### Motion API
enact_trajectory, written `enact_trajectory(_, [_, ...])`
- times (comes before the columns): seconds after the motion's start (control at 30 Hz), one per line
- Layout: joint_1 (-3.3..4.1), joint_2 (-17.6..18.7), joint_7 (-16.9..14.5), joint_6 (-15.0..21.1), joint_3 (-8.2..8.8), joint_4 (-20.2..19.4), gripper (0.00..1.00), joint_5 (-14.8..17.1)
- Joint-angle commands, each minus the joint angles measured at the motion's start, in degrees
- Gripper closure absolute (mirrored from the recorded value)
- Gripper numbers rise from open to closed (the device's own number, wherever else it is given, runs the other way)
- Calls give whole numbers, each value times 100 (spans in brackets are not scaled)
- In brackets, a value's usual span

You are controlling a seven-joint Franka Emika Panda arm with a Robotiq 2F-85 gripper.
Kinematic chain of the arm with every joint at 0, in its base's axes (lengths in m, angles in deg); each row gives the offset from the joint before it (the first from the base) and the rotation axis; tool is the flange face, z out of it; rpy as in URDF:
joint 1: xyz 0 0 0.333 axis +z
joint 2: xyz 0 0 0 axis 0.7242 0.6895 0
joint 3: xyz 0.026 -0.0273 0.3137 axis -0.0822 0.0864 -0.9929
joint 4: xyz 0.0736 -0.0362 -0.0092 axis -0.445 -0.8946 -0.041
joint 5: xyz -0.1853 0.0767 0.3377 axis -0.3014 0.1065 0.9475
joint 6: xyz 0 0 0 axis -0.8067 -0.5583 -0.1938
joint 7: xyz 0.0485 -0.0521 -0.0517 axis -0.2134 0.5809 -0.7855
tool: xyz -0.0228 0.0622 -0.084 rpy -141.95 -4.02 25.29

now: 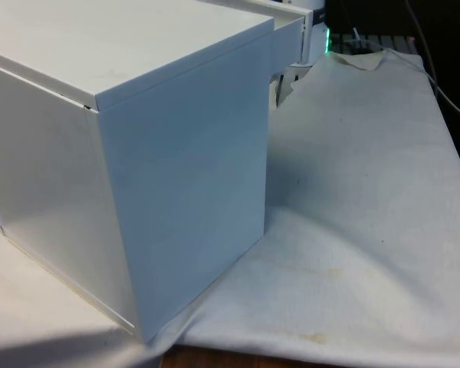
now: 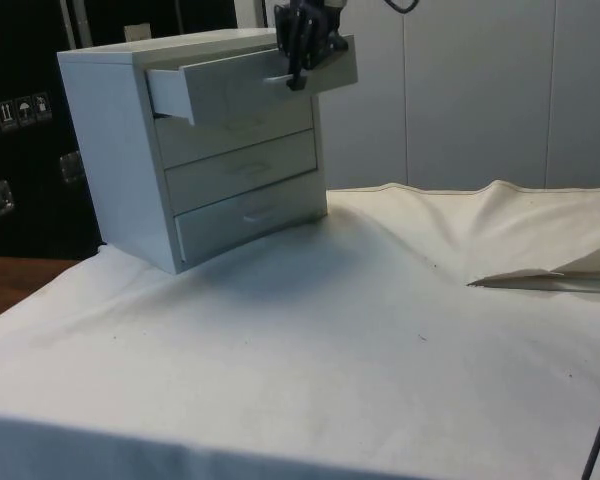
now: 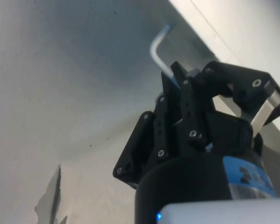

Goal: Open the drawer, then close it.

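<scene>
White cloth (image 2: pixel 380 340) covers the table, creased into a ridge along its far edge in the side view, with dark cabinets (image 2: pixel 20 150) behind. White chest of drawers (image 2: pixel 120 150) stands on the cloth at the side view's left; four drawers stacked. In the front view the chest (image 1: pixel 138 153) turns its blank back and side to the camera and takes up that view's left half.

Top drawer (image 2: pixel 240 90) is pulled well out, its front overhanging the three below. The same drawer's end (image 1: pixel 287 42) juts past the chest's far corner in the front view. Middle drawers (image 2: pixel 245 165) and bottom drawer (image 2: pixel 250 215) sit flush and closed.

Gripper (image 2: pixel 298 75) hangs at the top drawer's front, black fingers pointing down over the face. Wrist view: gripper (image 3: pixel 183 77) has its fingers drawn close together around the drawer's metal bar handle (image 3: pixel 157 49), which curves out from between them. Grip reads as closed on the handle.
</scene>
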Motion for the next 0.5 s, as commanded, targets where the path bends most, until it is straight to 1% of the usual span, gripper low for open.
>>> enact_trajectory(0.0, [-57, -103, 138, 6, -97, -80, 99, -160])
enact_trajectory(0.1, [-63, -252, 195, 11, -97, -218, 99, -264])
enact_trajectory(0.17, [-69, -286, 195, 17, -92, -252, 99, -281])
enact_trajectory(0.2, [-80, -367, 183, 23, -80, -327, 99, -298])
enact_trajectory(0.23, [-6, -298, 109, 0, -11, -286, 99, -178])
enact_trajectory(0.27, [-80, -407, 172, 29, -74, -361, 99, -304])
enact_trajectory(0.33, [-92, -481, 160, 34, -63, -435, 99, -327])
enact_trajectory(0.47, [-92, -670, 155, 40, -46, -607, 99, -367])
